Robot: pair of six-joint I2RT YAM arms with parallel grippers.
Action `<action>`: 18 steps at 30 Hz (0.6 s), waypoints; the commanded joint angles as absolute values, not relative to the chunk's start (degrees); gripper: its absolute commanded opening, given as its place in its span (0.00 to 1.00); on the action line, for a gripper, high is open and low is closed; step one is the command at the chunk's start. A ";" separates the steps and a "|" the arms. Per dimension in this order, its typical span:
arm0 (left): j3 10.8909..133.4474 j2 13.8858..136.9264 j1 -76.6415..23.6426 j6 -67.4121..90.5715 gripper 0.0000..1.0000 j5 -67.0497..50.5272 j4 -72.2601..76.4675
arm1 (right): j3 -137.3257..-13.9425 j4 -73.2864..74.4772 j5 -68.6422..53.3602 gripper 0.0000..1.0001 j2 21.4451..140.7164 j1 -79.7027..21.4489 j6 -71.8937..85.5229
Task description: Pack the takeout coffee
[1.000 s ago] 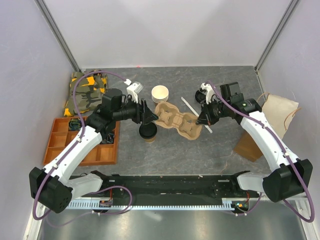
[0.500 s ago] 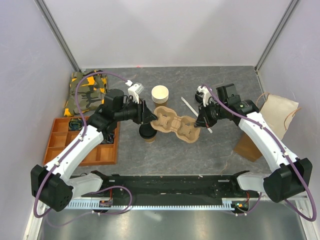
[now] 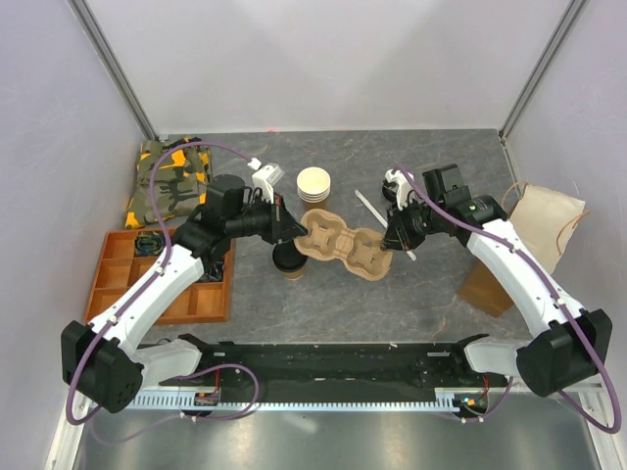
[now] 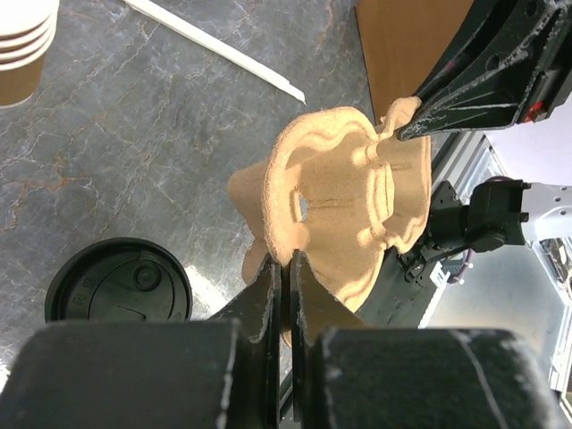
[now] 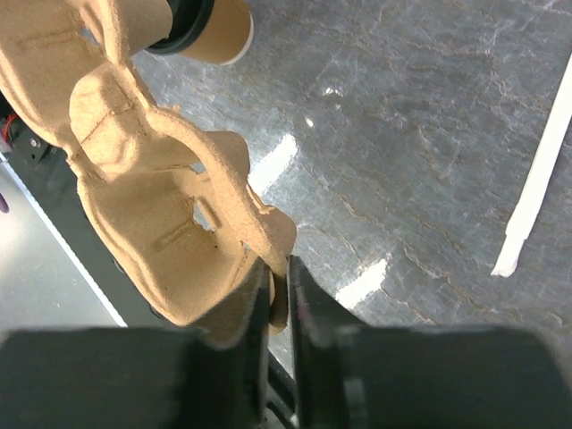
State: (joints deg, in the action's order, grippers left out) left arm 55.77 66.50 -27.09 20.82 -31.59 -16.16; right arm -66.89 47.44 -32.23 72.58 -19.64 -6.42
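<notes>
Top view: left pincer [image 3: 294, 227] clamped on left end of tan moulded-pulp cup carrier [image 3: 343, 247]; right pincer [image 3: 390, 240] clamped on its right end. Small brown paper cup with black plastic lid [image 3: 290, 260] stands upright on grey table [image 3: 431, 294], below carrier's left end.

Left wrist: left pincer [image 4: 286, 286] pinches carrier rim [image 4: 344, 197]; lidded cup [image 4: 119, 290] on table at lower left.

Right wrist: right pincer [image 5: 279, 295] grips carrier edge [image 5: 152, 197]; lidded cup [image 5: 214, 27] beyond carrier's far end.

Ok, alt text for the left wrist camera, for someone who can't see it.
The left pincer pinches the near edge of a tan pulp cup carrier; the right pincer grips its far edge. On the grey table: a black-lidded coffee cup, a white stick and stacked cups.
</notes>
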 commanded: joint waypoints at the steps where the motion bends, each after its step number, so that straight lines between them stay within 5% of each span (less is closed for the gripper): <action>1: 56.07 65.40 -27.25 20.74 0.02 -32.25 -16.61 | -71.36 49.91 -30.33 0.28 72.07 -19.60 -9.22; 2: 56.16 65.30 -27.25 20.66 0.02 -32.60 -16.87 | -72.41 50.88 -30.15 0.46 72.33 -19.51 -10.79; 5: 56.34 64.25 -27.16 20.48 0.02 -34.01 -17.84 | -76.98 55.62 -30.32 0.74 73.21 -18.37 -14.92; 8: 56.07 63.20 -27.16 20.22 0.02 -35.68 -18.54 | -81.64 60.11 -30.41 0.88 72.95 -16.62 -17.74; 18: 54.67 58.89 -27.16 19.16 0.02 -38.06 -18.63 | -93.51 79.95 -16.72 0.95 64.00 -13.80 -30.31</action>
State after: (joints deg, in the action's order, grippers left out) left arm 55.40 61.73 -27.11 20.73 -36.14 -19.11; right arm -89.91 67.94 -24.91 69.80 -13.91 -22.65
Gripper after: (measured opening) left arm 0.046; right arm 0.947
